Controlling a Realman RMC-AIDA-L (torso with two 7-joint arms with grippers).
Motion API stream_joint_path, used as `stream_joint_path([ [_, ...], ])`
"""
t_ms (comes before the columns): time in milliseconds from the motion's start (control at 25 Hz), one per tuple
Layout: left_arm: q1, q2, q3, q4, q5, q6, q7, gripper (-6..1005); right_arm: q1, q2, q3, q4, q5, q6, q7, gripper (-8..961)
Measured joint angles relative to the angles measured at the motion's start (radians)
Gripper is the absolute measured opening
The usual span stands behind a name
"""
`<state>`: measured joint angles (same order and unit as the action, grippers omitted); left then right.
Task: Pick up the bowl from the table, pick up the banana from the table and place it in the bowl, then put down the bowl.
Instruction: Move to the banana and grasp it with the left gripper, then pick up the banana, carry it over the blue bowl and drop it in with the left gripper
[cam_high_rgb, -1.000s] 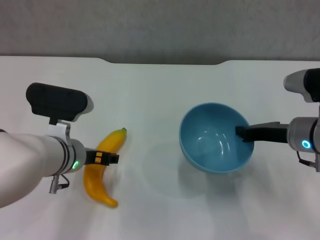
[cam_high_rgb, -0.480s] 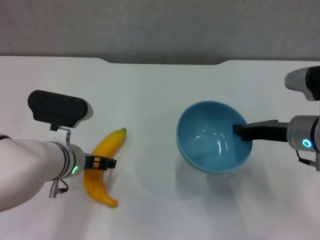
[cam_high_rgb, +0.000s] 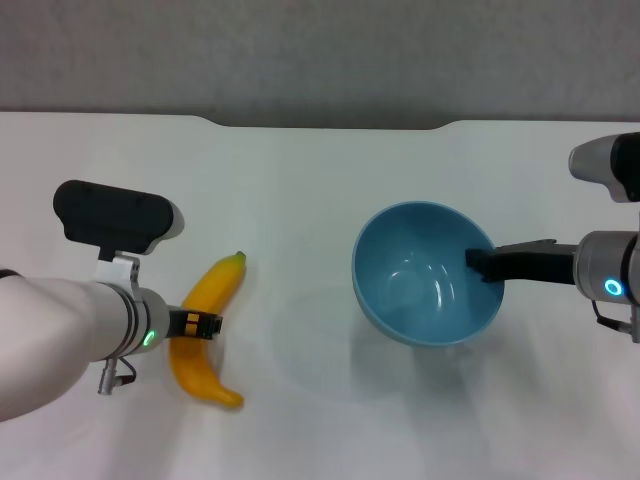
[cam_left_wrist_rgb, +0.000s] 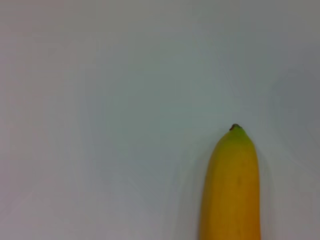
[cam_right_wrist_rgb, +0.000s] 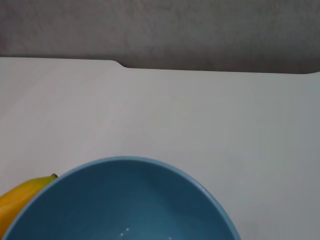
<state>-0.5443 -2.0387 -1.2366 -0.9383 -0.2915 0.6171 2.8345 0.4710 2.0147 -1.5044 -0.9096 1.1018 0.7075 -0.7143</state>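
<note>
The light-blue bowl hangs a little above the white table, with its shadow under it. My right gripper is shut on the bowl's right rim. The bowl's inside fills the near part of the right wrist view. The yellow banana is at the left, stem tip pointing to the far side. My left gripper is closing across the banana's middle. The banana's stem end shows in the left wrist view and beside the bowl's rim in the right wrist view.
The table's far edge has a shallow notch with a grey wall behind it. White tabletop lies between the banana and the bowl.
The bowl has shifted slightly left in the right gripper. The left gripper has closed in on the banana, and the banana has turned a little, its stem tip moving left and its near end shifting.
</note>
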Motion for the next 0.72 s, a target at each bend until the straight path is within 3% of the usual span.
stream_joint_path([
  [240, 0.002, 0.0, -0.002, -0.01, 0.0, 0.0, -0.001, 501, 0.0, 0.0, -0.002, 0.007, 0.004, -0.004, -0.002, 39],
  [360, 0.007, 0.003, -0.007, -0.04, 0.0, 0.006, 0.001, 501, 0.0, -0.001, 0.0, 0.014, 0.001, -0.005, -0.002, 40],
  [720, 0.076, 0.013, -0.05, -0.422, 0.012, 0.143, 0.006, 502, 0.027, -0.002, 0.008, 0.084, 0.0, -0.008, -0.002, 42],
])
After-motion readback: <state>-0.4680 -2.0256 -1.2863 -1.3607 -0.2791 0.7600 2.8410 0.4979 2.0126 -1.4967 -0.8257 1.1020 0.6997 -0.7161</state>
